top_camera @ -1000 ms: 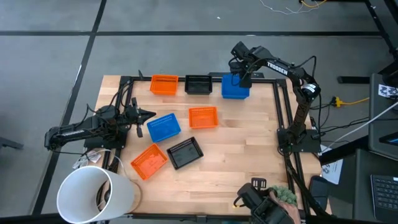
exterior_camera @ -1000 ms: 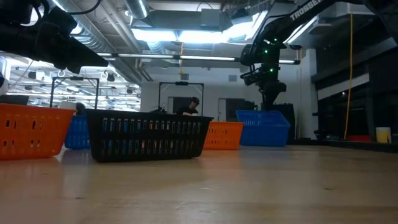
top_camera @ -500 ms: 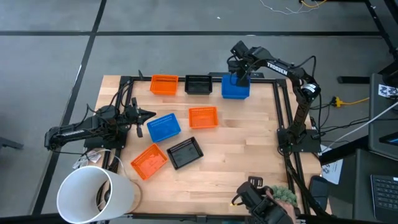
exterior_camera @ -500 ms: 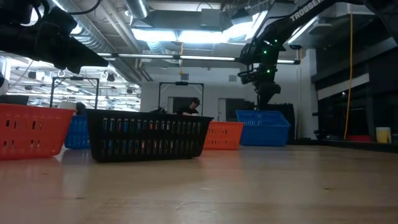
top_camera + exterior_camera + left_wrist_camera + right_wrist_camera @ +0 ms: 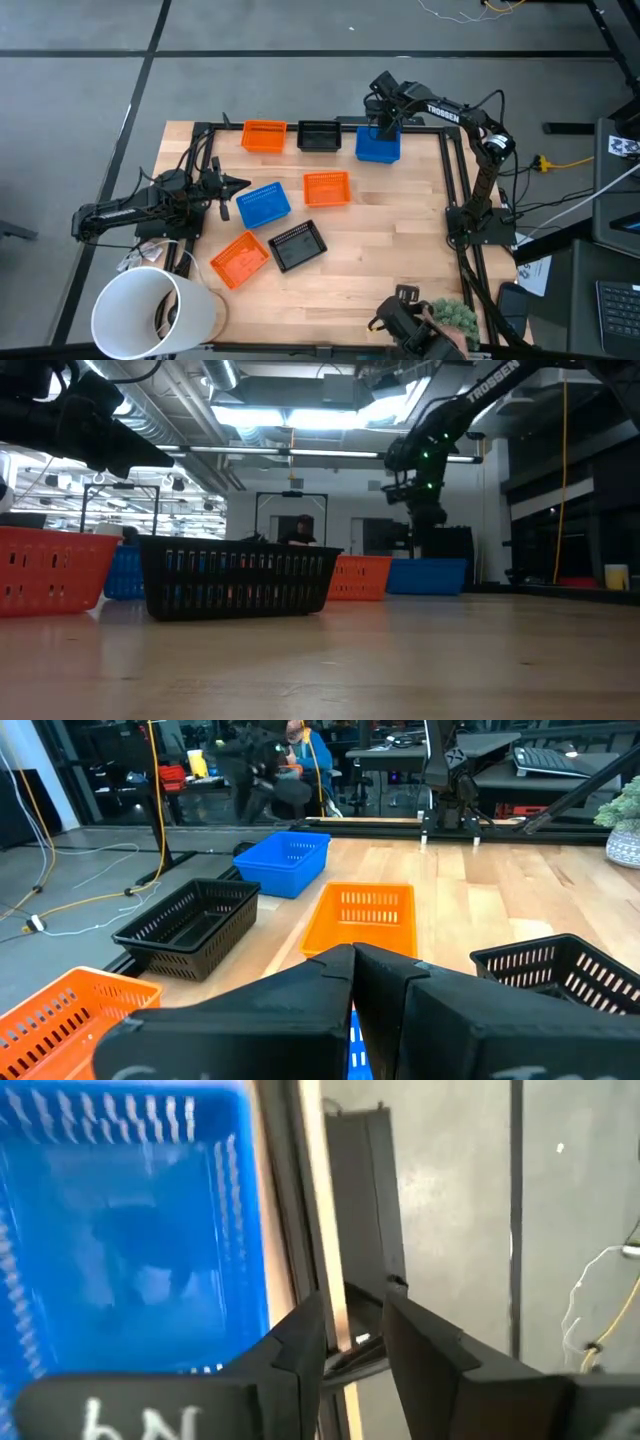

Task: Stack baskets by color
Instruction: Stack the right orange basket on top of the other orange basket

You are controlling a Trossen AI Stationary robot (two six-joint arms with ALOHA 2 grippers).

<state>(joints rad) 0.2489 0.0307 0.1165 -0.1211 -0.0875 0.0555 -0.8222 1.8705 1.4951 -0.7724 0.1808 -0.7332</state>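
Note:
Seven baskets show from above. Along the far edge stand an orange basket (image 5: 264, 135), a black one (image 5: 319, 135) and a blue one (image 5: 378, 146). A blue (image 5: 265, 203), two orange (image 5: 327, 188) (image 5: 240, 260) and a black basket (image 5: 298, 246) lie mid-table. My right gripper (image 5: 384, 124) hangs over the far rim of the far blue basket (image 5: 120, 1230), pointing steeply down. Its fingers (image 5: 350, 1305) are open above the table's far edge, just outside the basket's wall. My left gripper (image 5: 240, 184) waits shut and level at the table's left (image 5: 355, 960).
A black frame rail (image 5: 365, 1210) runs along the table's far edge right behind the blue basket. A large white cylinder (image 5: 155, 315) stands at the near left corner. A small green plant (image 5: 460, 315) and a dark object (image 5: 405, 325) sit at the near right.
The far blue basket has dropped: in the low view its rim stood high and slanted, and now it sits low and level on the table. My right gripper has tipped a little steeper over its far rim, its fingers still apart.

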